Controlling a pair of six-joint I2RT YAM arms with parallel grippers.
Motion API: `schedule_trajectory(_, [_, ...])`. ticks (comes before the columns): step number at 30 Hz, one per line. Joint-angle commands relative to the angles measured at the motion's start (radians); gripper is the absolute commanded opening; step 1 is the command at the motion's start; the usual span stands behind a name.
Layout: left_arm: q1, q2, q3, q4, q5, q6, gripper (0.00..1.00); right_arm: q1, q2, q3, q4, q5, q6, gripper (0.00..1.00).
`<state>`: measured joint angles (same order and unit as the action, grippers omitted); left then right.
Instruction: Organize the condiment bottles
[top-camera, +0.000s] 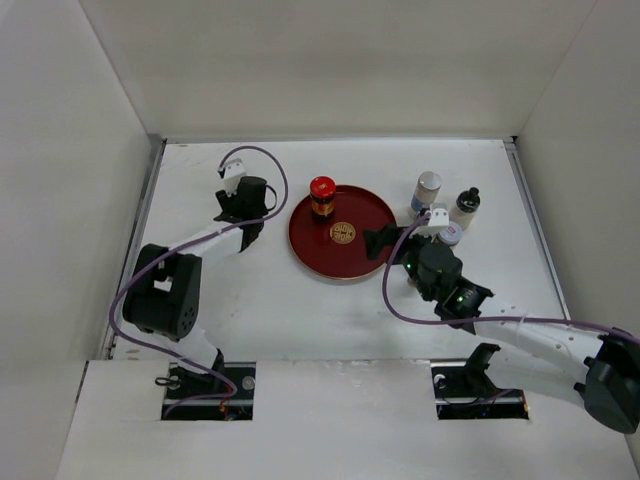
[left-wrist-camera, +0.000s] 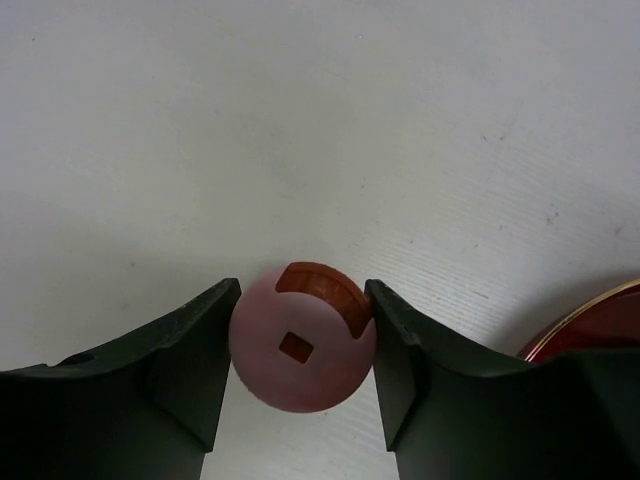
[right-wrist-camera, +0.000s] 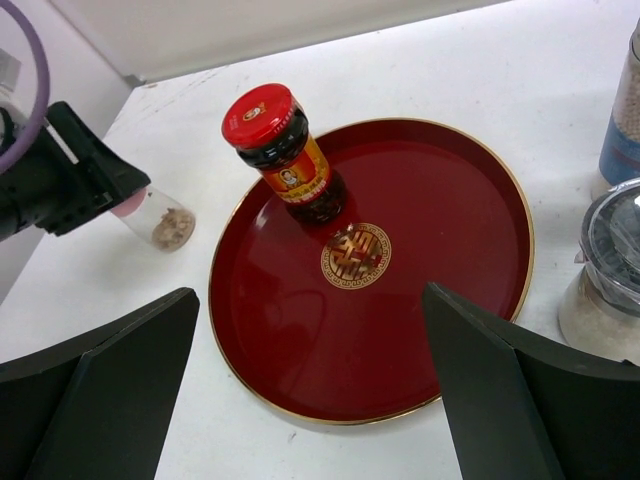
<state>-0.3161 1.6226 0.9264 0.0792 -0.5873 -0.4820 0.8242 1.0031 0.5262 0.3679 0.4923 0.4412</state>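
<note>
Left tool (top-camera: 247, 207) sits just left of the red tray (top-camera: 310, 250) in the overhead view, and the right tool (top-camera: 380, 243) hovers at the tray's right rim. One red-capped jar (top-camera: 322, 197) stands on the tray. A silver-capped jar (top-camera: 428, 190), a black-capped shaker (top-camera: 465, 207) and a grey-capped shaker (top-camera: 450, 237) stand grouped on the white counter (top-camera: 250, 300), right of the tray. Plain white walls (top-camera: 60, 150) enclose the counter on three sides.

Left wrist view: the left tool is clamped on the cap of a pink-capped shaker (left-wrist-camera: 300, 350), both fingers touching it, with the tray rim near.

Right wrist view: the right tool's fingers stand wide apart and hold nothing, above the tray's near half.

Progress, as a judgement: early. One of five visible bottles is placed, one is in hand, and three are untouched.
</note>
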Motion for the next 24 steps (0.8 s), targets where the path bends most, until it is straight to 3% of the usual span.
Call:
schedule_trajectory(1, [0.001, -0.007, 0.061, 0.062, 0.017, -0.007, 0.44, -0.001, -0.003, 0.02, 0.051, -0.012, 0.002, 1.0])
schedule_trajectory(4, [-0.028, -0.058, 0.042, 0.059, 0.006, -0.001, 0.34, -0.001, -0.001, 0.02, 0.051, -0.012, 0.002, 1.0])
schedule_trajectory(13, [-0.24, -0.257, -0.063, 0.065, -0.035, 0.006, 0.33, -0.001, 0.014, 0.02, 0.057, -0.012, 0.004, 1.0])
schedule_trajectory(24, [-0.386, -0.093, -0.011, 0.106, -0.016, 0.002, 0.35, -0.006, 0.017, 0.021, 0.057, -0.003, 0.001, 1.0])
